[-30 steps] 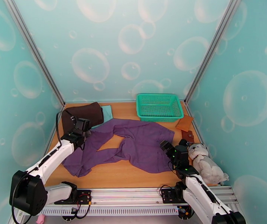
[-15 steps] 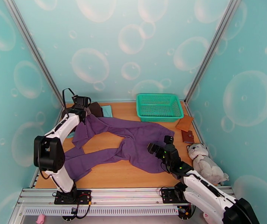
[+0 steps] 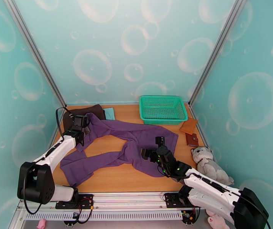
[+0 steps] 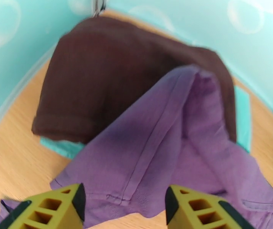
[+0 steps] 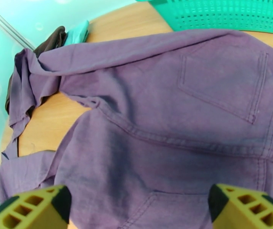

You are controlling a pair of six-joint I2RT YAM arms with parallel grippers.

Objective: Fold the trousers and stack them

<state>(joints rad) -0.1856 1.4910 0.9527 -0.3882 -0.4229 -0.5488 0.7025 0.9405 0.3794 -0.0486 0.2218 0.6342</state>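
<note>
Left gripper point(image 4: 124, 203) lowered from far-left corner; jaws now parted, upper leg released, draped on dark brown cloth point(image 4: 98, 73). Right gripper point(image 5: 136, 210) advanced over seat; jaws wide, empty. Trousers point(image 3: 140, 140) sprawled unfolded across table point(image 3: 128, 180). Recommended: drag draped leg clear, flatten, align legs before folding.

The trousers point(image 3: 128, 130) lie before the basket point(image 3: 163, 120), one leg over the folded cloth point(image 3: 92, 110).

Bright even light, soft shadows, left wrist view blurred
</note>
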